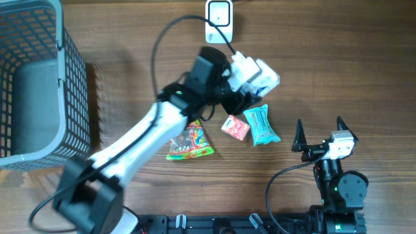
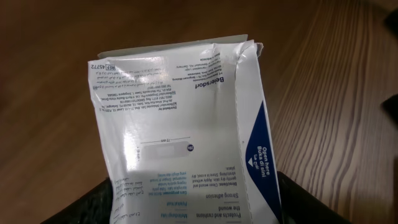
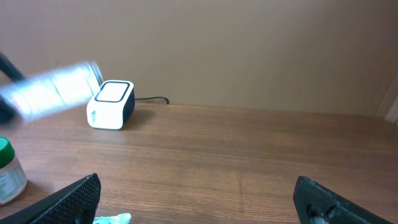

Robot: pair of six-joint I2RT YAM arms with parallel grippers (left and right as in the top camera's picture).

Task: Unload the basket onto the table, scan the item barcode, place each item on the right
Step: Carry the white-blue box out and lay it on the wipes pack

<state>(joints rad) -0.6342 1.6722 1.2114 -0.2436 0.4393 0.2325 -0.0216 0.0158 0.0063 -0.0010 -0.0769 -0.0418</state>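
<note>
The packet [image 1: 259,75] sits between the left jaws, which are part closed on its lower end; the rest of it sticks out past the tips toward 2 o'clock in the overhead view. From the left wrist, the packet's white printed face and blue side strip fill the frame, with a dark finger [image 2: 93,208] at each bottom corner pressing its sides. It is held off the worktop [image 1: 338,58], just beside the scanner [image 1: 220,16], which stands at 11 o'clock from it with its cable trailing away. In the right wrist view the packet is a pale blur at 9 o'clock from the scanner, and whether a barcode faces it I cannot tell.

The right jaws stand wide and hold nothing, raised at 4 o'clock above the worktop. A candy bag [image 1: 190,144], a pink pack [image 1: 235,127] and a teal pack [image 1: 261,125] lie at 6 o'clock below the packet. A basket [image 1: 71,84] is at 9 o'clock
</note>
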